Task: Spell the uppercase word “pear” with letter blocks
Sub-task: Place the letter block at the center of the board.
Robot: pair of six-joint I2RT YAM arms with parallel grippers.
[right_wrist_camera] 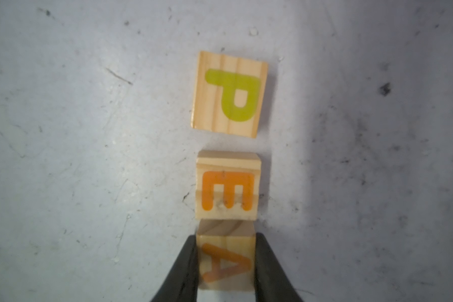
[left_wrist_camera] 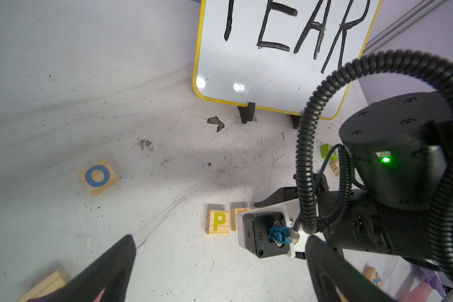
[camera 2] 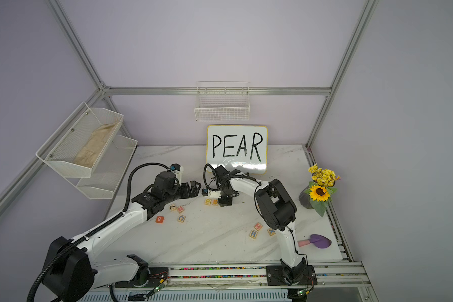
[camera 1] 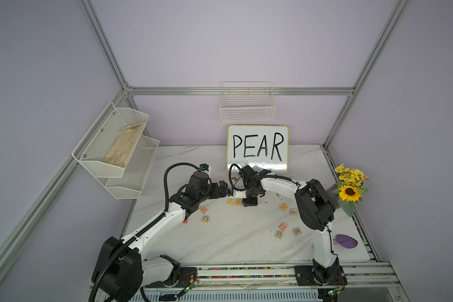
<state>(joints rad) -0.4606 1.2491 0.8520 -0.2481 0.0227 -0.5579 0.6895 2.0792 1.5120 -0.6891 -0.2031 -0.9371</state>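
In the right wrist view the letter blocks lie in a row: yellow-green P (right_wrist_camera: 230, 94), then orange-red E (right_wrist_camera: 226, 191). Right after the E comes the orange A (right_wrist_camera: 225, 264), close against it. My right gripper (right_wrist_camera: 226, 243) is shut on the A, one black finger on each side. In both top views this gripper (camera 1: 249, 203) points straight down beside the P (camera 1: 230, 201) and E (camera 1: 238, 201) and hides the A. The blue R (camera 1: 278, 234) lies apart at the front right. My left gripper (camera 1: 221, 188) hovers open just left of the row, holding nothing.
The whiteboard (camera 1: 257, 149) reading PEAR stands behind the row. Loose blocks: N (camera 1: 203, 209), C (camera 1: 205, 218), H (camera 1: 283, 226), X (camera 1: 296, 231), F (camera 1: 293, 211), blue O (left_wrist_camera: 97, 176), orange B cube (camera 2: 159, 219). Flowers (camera 1: 349, 191) and a purple scoop (camera 1: 347, 241) sit at right.
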